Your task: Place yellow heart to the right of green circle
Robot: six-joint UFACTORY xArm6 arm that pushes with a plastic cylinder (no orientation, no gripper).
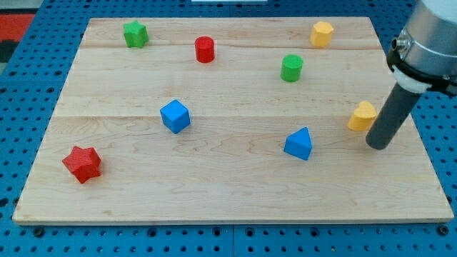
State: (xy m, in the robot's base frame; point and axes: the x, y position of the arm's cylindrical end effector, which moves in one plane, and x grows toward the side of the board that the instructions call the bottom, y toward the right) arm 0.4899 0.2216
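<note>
The yellow heart (362,116) lies near the board's right edge, at mid height. The green circle (291,68) stands up and to the left of it, well apart. My tip (379,145) rests on the board just right of and slightly below the yellow heart, close to it; I cannot tell whether they touch. The dark rod rises from the tip toward the view's upper right.
A yellow pentagon (322,33) sits at the top right, a red circle (205,49) and green star (135,33) at the top left. A blue triangle (298,144) lies left of my tip, a blue cube (175,116) mid-left, a red star (82,163) bottom left. The wooden board (228,193) ends just right of my tip.
</note>
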